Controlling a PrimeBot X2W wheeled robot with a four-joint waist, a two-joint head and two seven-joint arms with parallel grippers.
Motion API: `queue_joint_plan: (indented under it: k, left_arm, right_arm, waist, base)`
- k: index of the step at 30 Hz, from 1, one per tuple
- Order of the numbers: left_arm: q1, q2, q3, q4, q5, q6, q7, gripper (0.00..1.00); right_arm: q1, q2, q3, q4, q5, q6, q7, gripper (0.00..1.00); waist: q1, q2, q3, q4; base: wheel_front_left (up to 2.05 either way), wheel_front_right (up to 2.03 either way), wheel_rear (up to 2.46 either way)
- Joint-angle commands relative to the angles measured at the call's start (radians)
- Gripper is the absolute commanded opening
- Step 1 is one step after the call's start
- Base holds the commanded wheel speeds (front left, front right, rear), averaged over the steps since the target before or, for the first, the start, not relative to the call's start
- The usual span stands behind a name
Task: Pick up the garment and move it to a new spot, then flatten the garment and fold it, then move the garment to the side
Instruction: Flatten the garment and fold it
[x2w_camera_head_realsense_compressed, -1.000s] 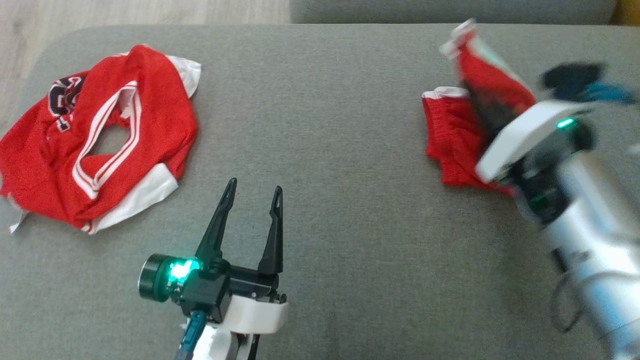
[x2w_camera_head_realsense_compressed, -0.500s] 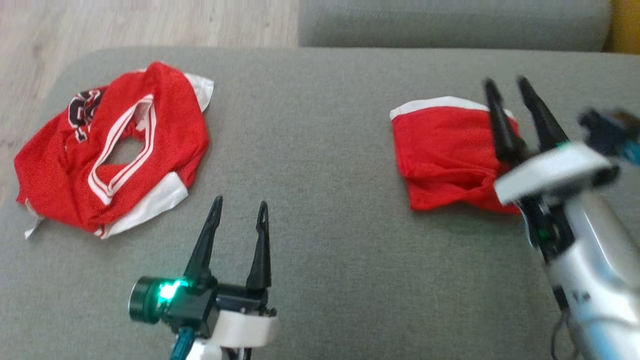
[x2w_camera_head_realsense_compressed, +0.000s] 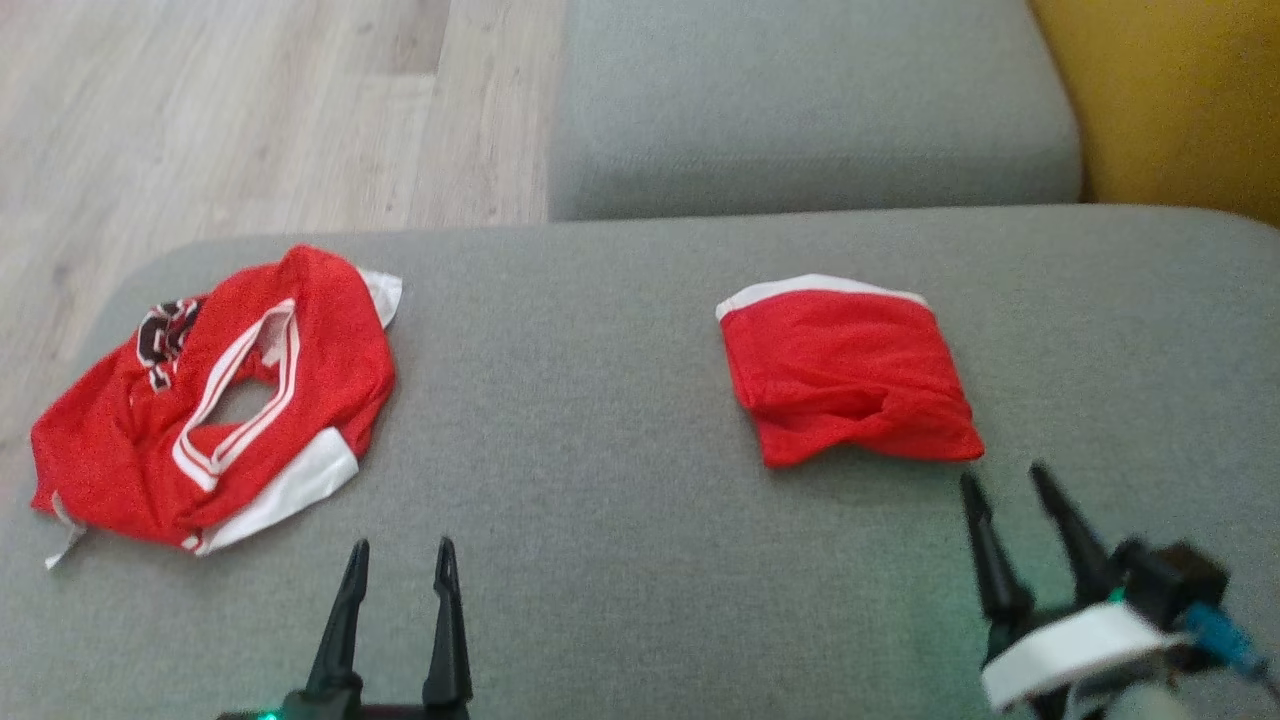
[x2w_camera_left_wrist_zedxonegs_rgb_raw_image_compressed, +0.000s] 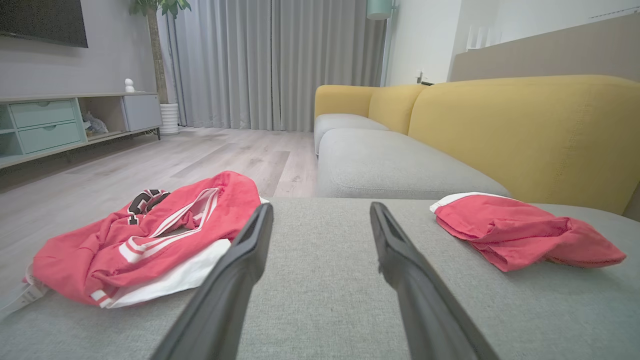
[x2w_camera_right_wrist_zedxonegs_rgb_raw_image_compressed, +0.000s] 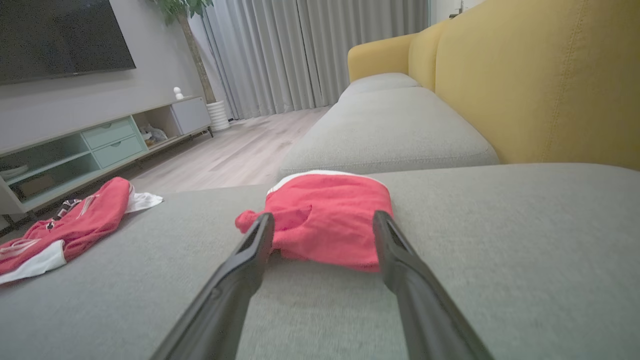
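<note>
A folded red garment with a white band (x2w_camera_head_realsense_compressed: 845, 372) lies on the grey cushion (x2w_camera_head_realsense_compressed: 600, 420), right of centre; it also shows in the left wrist view (x2w_camera_left_wrist_zedxonegs_rgb_raw_image_compressed: 520, 230) and the right wrist view (x2w_camera_right_wrist_zedxonegs_rgb_raw_image_compressed: 327, 215). My right gripper (x2w_camera_head_realsense_compressed: 1005, 480) hovers just short of its near edge, open and holding nothing. A crumpled red jersey with white trim and a dark print (x2w_camera_head_realsense_compressed: 215, 400) rests at the cushion's left end. My left gripper (x2w_camera_head_realsense_compressed: 400, 550) stands open near the front edge, right of the jersey, apart from both pieces.
Beyond the cushion lies a second grey seat cushion (x2w_camera_head_realsense_compressed: 800, 110) and a yellow sofa back (x2w_camera_head_realsense_compressed: 1170, 100) at the right. Wooden floor (x2w_camera_head_realsense_compressed: 200, 120) borders the cushion's left and far-left edges. A cabinet (x2w_camera_left_wrist_zedxonegs_rgb_raw_image_compressed: 60, 125) stands across the room.
My right gripper has let go of the folded red garment and pulled back toward me, leaving it flat on the cushion. The head camera has tilted up, shifting the whole picture downward.
</note>
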Motion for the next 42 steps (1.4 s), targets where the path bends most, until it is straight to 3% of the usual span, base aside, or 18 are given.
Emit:
queue_joint_plan:
  k: [1,7,8,9,13,20,27,34,42]
  left_arm:
    - [-0.022,-0.005,0.042,-0.024,0.007,-0.006,-0.005,1.00]
    - [-0.004,-0.007,0.054,-0.006,0.029,-0.036,-0.005,1.00]
    - [-0.007,-0.007,0.055,-0.006,0.031,-0.040,-0.005,1.00]
    - [-0.011,-0.008,0.055,-0.006,0.033,-0.043,-0.005,1.00]
    - [-0.021,-0.009,0.045,-0.013,0.038,-0.048,-0.005,1.00]
    - [-0.049,-0.011,-0.001,-0.027,0.031,-0.047,-0.005,1.00]
    - [-0.088,-0.011,-0.044,-0.022,0.007,-0.025,-0.005,1.00]
    - [-0.117,-0.011,-0.045,-0.018,0.006,-0.012,-0.005,1.00]
    - [-0.108,-0.011,-0.026,-0.032,0.018,-0.009,-0.005,1.00]
  right_arm:
    - [-0.013,0.006,0.010,-0.033,-0.024,-0.001,-0.012,1.00]
    - [-0.013,0.059,0.011,0.037,-0.083,-0.001,-0.012,1.00]
    - [-0.028,0.061,0.014,0.056,-0.080,-0.001,-0.012,0.71]
    - [-0.048,0.060,0.019,0.081,-0.074,-0.001,-0.012,0.00]
    - [-0.181,0.043,0.040,0.211,-0.011,-0.001,0.026,0.00]
    - [-0.437,-0.031,0.120,0.433,0.107,-0.001,0.278,0.00]
    - [-0.563,-0.076,0.220,0.569,0.206,-0.001,0.393,0.00]
    - [-0.514,-0.082,0.373,0.540,0.343,-0.001,0.482,0.00]
    - [-0.405,-0.131,0.469,0.435,0.384,-0.001,0.373,0.00]
  waist:
    - [0.0002,-0.0001,-0.020,-0.013]
    - [0.0002,-0.0001,-0.024,-0.005]
    - [0.0002,-0.0001,-0.022,0.001]
    - [0.0002,-0.0001,-0.020,0.009]
    - [0.0002,-0.0001,-0.008,0.050]
    - [0.0002,-0.0001,0.044,0.129]
    - [0.0002,-0.0001,0.111,0.149]
    - [0.0002,-0.0001,0.125,0.120]
    - [0.0002,-0.0001,0.109,0.065]
  base:
    - [0.00,0.00,0.00]
    - [0.00,0.00,0.00]
    - [0.00,0.00,0.00]
    - [0.00,0.00,0.00]
    - [0.00,0.00,0.00]
    - [0.00,0.00,0.00]
    - [0.00,0.00,0.00]
    - [0.00,0.00,0.00]
    - [0.00,0.00,0.00]
